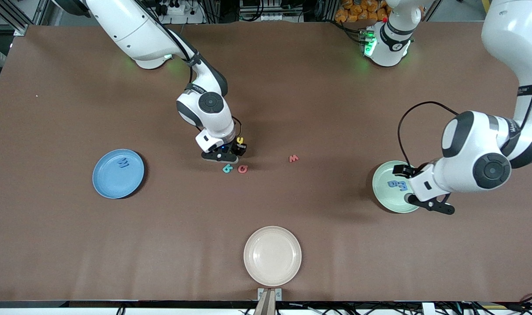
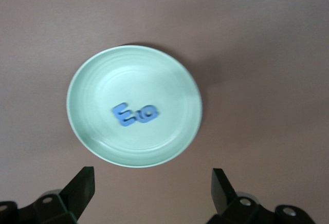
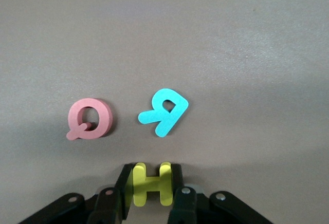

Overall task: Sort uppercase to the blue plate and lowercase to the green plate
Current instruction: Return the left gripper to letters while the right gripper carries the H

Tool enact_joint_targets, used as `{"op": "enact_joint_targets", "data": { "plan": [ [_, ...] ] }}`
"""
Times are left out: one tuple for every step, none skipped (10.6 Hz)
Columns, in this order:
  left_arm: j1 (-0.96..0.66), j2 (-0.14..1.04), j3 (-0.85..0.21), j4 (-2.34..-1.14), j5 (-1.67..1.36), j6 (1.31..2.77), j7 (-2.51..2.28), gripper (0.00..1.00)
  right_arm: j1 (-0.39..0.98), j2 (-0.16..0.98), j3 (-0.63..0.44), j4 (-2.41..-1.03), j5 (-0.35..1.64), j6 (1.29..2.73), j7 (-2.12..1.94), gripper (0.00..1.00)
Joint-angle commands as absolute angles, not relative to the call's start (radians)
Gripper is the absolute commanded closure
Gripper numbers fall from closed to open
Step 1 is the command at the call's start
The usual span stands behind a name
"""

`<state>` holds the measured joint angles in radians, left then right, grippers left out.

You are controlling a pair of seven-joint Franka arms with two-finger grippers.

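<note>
Blue M (image 1: 123, 163) lodged in blue plate (image 1: 106, 186); blue m (image 2: 123, 114) and g (image 2: 148, 115) lodged in green plate (image 2: 87, 85). Left gripper (image 2: 153, 188) spread wide, empty, over green plate. Yellow H (image 3: 151, 184) pinched by right gripper (image 3: 150, 190) at table level. Teal B (image 3: 164, 111), red Q (image 3: 89, 118), red w (image 1: 294, 158) left on table.

A brown table (image 1: 318, 87) with metal framing (image 1: 12, 17) along its edge.

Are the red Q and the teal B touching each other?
Apart. The right wrist view shows bare table between the red Q and the teal B.
</note>
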<state>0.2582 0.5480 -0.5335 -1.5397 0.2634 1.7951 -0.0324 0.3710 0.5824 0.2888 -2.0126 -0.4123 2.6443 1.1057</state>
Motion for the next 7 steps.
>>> {"op": "enact_joint_targets", "data": {
  "plan": [
    [0.247,0.525,-0.583,-1.542,0.267,1.770,-0.103,0.00,0.371,0.604,0.282,-2.000,-0.436,2.646,1.108,0.65],
    [0.245,0.525,-0.607,-1.542,0.265,1.772,-0.136,0.00,0.370,0.603,0.282,-2.000,-0.436,2.646,1.094,0.65],
    [0.244,0.525,-0.633,-1.542,0.267,1.770,-0.184,0.00,0.365,0.601,0.281,-2.000,-0.434,2.645,1.079,0.65],
    [0.242,0.525,-0.662,-1.542,0.267,1.772,-0.234,0.00,0.362,0.598,0.281,-2.000,-0.434,2.643,1.068,0.65],
    [0.235,0.526,-0.690,-1.542,0.267,1.772,-0.297,0.00,0.359,0.597,0.278,-2.002,-0.434,2.643,1.057,0.65],
    [0.216,0.528,-0.709,-1.542,0.268,1.772,-0.380,0.00,0.350,0.594,0.278,-2.002,-0.434,2.632,1.034,0.65],
    [0.184,0.531,-0.713,-1.542,0.268,1.772,-0.438,0.00,0.344,0.588,0.278,-2.002,-0.434,2.613,1.011,0.65]
  ]
}}
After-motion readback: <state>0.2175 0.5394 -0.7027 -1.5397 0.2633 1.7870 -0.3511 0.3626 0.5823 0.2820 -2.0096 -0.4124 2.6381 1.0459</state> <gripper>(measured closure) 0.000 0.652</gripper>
